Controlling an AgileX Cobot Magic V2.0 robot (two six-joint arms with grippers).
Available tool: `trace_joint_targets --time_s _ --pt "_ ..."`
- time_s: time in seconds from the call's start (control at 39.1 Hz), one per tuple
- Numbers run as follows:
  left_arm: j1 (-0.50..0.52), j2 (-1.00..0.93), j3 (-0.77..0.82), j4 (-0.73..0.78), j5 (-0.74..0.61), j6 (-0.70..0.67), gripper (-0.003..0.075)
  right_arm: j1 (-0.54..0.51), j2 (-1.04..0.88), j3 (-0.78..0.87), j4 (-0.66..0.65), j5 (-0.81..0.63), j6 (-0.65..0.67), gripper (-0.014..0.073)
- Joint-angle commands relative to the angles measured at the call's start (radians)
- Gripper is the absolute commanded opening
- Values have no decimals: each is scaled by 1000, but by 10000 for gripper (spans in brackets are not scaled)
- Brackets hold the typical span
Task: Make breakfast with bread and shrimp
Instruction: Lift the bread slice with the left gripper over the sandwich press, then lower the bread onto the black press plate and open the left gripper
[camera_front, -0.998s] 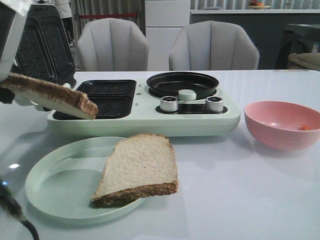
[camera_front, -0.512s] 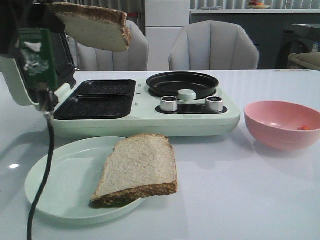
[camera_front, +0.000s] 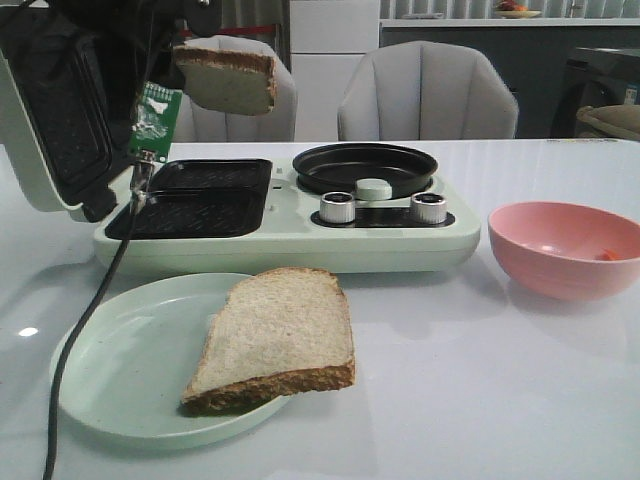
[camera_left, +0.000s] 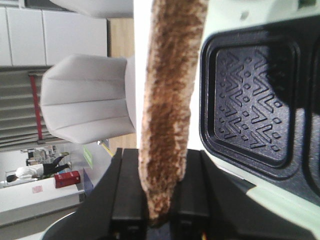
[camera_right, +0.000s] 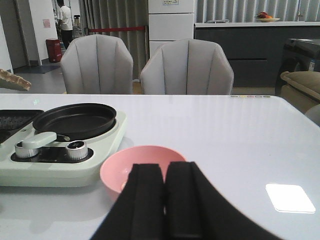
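Observation:
One bread slice hangs in the air above the sandwich maker's black grill plates, clamped by my left gripper, whose fingers press its crust edge. The second bread slice lies on the pale green plate at the front. A speck of orange shrimp sits inside the pink bowl. My right gripper is shut with nothing in it, just in front of the pink bowl.
The mint green breakfast maker has its lid raised at the left, a black frying pan and two knobs. A black cable hangs across the plate. Two grey chairs stand behind the table.
The left gripper has carried the held bread slice from low at the left edge up and rightward, to above the grill plates. The plate slice and bowl have not moved.

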Motion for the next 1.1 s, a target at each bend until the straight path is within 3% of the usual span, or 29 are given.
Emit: trace_joint_targets --time_s 0.0,0.36,0.69,0.79,1.07 --pt "30 14 -82 -2 -28 -12 113 -5 -20 -4 -9 -85 -6 143" --pt "65 143 -101 -17 -32 -12 113 -5 -20 -4 -9 -85 -6 143" --pt "62 149 -73 -52 -79 -12 120 -5 -20 -4 -9 -85 -6 143" --pt "62 149 -73 -61 -79 -12 181 -5 -20 -4 -9 -85 -6 143" --pt "56 128 -34 -118 -64 -12 510 -5 -20 -4 -9 -85 -6 143"
